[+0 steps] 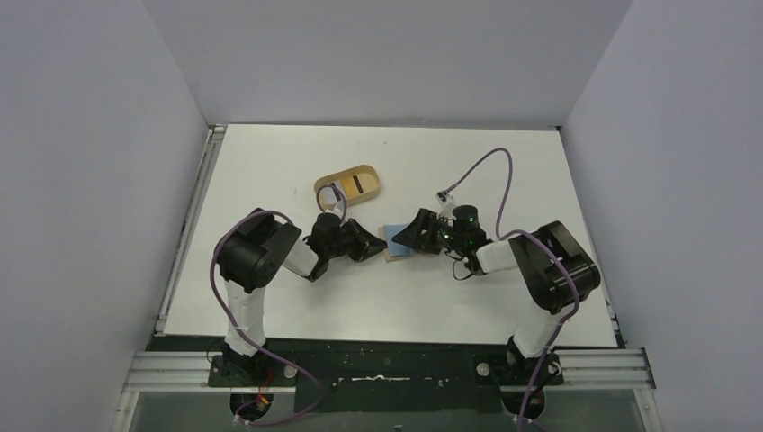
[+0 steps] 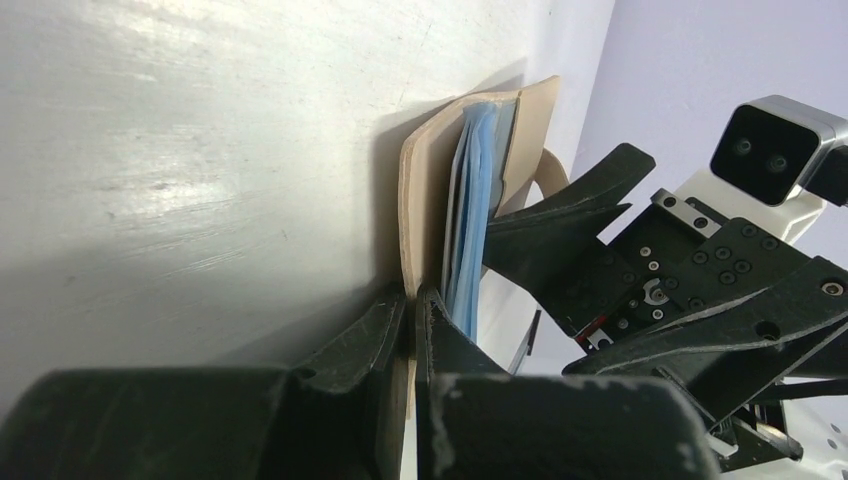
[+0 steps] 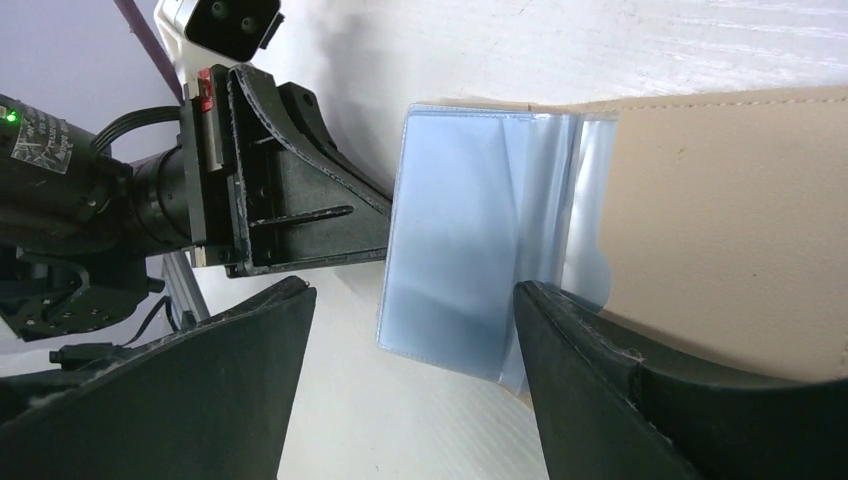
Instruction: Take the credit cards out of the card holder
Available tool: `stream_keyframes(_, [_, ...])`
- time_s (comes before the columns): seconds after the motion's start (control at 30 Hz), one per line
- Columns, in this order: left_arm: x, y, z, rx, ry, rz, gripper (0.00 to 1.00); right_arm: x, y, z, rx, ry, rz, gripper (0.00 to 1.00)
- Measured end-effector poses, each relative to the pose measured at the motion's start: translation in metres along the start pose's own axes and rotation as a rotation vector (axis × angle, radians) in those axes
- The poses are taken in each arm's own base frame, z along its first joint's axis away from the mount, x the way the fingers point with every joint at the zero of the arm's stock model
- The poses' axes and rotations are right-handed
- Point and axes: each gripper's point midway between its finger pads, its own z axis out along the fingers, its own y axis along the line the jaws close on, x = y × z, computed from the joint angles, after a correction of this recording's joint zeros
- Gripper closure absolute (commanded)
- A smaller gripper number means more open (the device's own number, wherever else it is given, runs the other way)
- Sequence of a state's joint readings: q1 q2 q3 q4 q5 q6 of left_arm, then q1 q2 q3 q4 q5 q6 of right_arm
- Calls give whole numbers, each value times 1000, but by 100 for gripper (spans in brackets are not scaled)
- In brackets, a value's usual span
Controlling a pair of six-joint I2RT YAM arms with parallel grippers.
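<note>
The tan card holder [image 1: 393, 249] lies mid-table between both arms, folded open. My left gripper [image 2: 412, 300] is shut on its thin tan cover flap [image 2: 420, 190], holding it on edge. Light-blue credit cards [image 2: 472, 215] fan out of it in clear sleeves. In the right wrist view the blue cards [image 3: 450, 240] spread left from the tan card holder [image 3: 720, 220]. My right gripper [image 3: 412, 290] is open, its fingers either side of the cards' lower edge, and one fingertip [image 3: 540, 310] overlaps the sleeves. In the top view the right gripper [image 1: 409, 236] faces the left gripper [image 1: 376, 245].
An oval tan wooden tray [image 1: 349, 184] stands just behind the left gripper. White table [image 1: 504, 171] is walled at the back and both sides. The left gripper's body [image 3: 290, 200] sits close beyond the cards, opposite my right fingers.
</note>
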State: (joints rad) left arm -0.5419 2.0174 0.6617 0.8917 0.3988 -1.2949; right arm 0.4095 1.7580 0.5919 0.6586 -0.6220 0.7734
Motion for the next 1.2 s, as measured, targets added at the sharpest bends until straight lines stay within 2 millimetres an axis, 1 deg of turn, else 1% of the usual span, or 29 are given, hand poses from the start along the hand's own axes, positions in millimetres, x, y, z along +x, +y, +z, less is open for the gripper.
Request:
stream_keyframes(0.07, [0,0,0,0,0,2,100,1,0,-2,-10,2,3,25])
stream_keyframes(0.23, [0,0,-1,-3,0,13,100,3,-2,-4,-14,14,4,20])
stream_keyframes(0.33, [1,0,-2,-14,3,24,100,4,1,-2,35,43,-35,20])
stream_keyframes(0.47, [2,-2,-5,-34,9,46,100,9,3,3,156,95,-120,24])
stream_keyframes(0.6, [2,-3,-6,-54,16,68,100,13,0,6,286,135,-206,28])
stream_keyframes(0.77, [4,-3,-9,-77,28,88,100,21,-5,2,411,178,-296,36])
stream_keyframes(0.93, [7,0,-10,-94,39,93,100,25,-10,-4,495,203,-356,40])
stream_keyframes(1.0, [8,1,-10,-98,41,92,100,26,-11,-6,524,211,-375,45])
stream_keyframes(1.03, [8,2,-10,-100,41,91,100,27,-12,-7,538,215,-385,49])
stream_keyframes(1.2, [9,1,-12,-108,44,96,100,28,-17,-13,595,227,-420,80])
